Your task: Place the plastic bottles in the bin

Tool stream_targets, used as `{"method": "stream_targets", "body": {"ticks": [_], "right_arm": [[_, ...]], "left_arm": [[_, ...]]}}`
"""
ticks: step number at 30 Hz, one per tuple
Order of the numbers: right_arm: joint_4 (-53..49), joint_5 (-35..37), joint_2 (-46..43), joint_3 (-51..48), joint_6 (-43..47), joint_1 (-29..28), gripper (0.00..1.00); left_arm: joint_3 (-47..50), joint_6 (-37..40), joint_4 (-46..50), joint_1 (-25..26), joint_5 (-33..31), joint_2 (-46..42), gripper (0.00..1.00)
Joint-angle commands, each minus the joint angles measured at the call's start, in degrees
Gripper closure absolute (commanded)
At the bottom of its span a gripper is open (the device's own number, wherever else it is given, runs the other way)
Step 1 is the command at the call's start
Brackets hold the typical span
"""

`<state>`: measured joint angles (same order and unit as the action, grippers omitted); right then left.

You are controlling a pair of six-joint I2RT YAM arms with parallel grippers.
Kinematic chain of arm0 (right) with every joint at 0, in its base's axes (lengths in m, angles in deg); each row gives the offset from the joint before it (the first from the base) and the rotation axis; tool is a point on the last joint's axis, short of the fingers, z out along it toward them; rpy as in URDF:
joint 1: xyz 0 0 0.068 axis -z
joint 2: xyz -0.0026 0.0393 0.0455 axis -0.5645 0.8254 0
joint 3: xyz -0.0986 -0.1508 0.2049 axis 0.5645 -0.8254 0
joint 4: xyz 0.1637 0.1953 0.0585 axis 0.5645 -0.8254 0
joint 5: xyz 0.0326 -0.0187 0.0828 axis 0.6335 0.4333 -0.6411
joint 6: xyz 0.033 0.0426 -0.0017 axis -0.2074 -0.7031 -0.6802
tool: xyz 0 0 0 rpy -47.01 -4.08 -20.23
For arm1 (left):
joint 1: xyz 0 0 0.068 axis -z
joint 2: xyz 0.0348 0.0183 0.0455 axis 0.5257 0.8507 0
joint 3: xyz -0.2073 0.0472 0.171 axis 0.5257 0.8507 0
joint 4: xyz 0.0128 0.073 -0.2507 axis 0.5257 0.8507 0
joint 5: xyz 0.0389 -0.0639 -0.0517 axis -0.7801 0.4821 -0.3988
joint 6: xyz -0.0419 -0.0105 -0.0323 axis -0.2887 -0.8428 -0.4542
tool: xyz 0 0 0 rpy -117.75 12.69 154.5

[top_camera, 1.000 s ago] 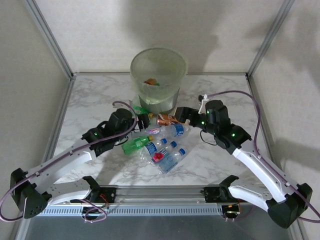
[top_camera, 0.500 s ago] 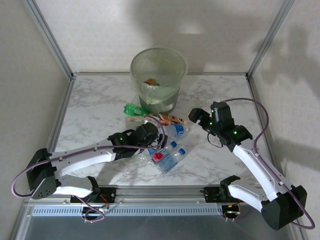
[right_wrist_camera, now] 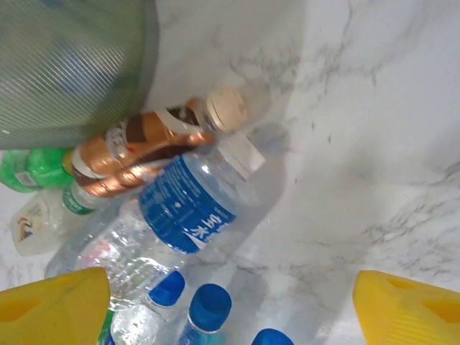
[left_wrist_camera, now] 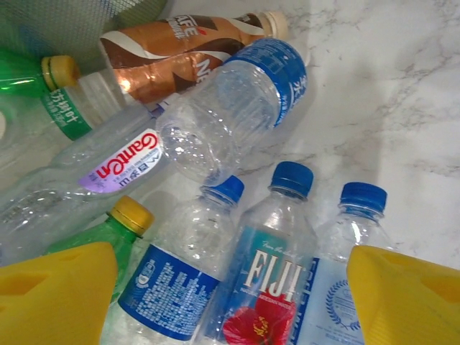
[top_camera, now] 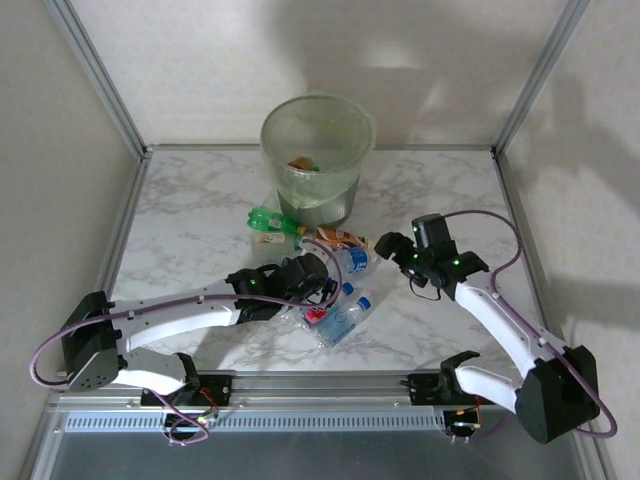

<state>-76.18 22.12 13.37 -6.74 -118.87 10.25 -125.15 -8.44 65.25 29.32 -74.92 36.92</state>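
Several plastic bottles lie in a heap on the marble table in front of the bin. My left gripper hovers open over the heap. Its yellow fingers straddle a blue-labelled bottle and a FIJI bottle. A green bottle with a yellow cap lies by the left finger. My right gripper is open at the heap's right side, above blue caps. A brown bottle and a clear blue-labelled bottle lie beyond it.
A green bottle and a pale one lie against the bin's left foot. The bin holds some bottles. Metal frame posts and walls edge the table. Bare marble lies to the right of the bin.
My left gripper swung right and nearer, from beside the bin to over the heap. My right gripper drew back to the right, away from the brown bottle, and dropped lower.
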Motion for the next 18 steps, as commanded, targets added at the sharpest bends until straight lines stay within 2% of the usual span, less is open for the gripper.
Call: {"method": "stream_targets", "body": {"ticks": [1, 8, 13, 18], "right_arm": [[6.83, -5.40, 1.98, -2.07, -4.73, -1.45, 0.13], [16.58, -8.57, 7.64, -3.41, -16.45, -4.80, 0.11], [18.26, -8.15, 11.25, -2.74, -22.38, -5.16, 0.12], [17.20, -8.71, 15.67, 0.42, -24.27, -5.24, 0.16]], "left_arm": [[0.16, 0.39, 1.32, -0.31, -3.52, -1.11, 0.16], [1.62, -2.46, 0.66, -0.78, -7.57, -4.62, 0.14], [3.21, -4.51, 0.45, -2.27, -10.57, -7.94, 0.14], [4.22, -4.70, 0.08, -2.49, -12.32, -9.92, 0.14]]}}
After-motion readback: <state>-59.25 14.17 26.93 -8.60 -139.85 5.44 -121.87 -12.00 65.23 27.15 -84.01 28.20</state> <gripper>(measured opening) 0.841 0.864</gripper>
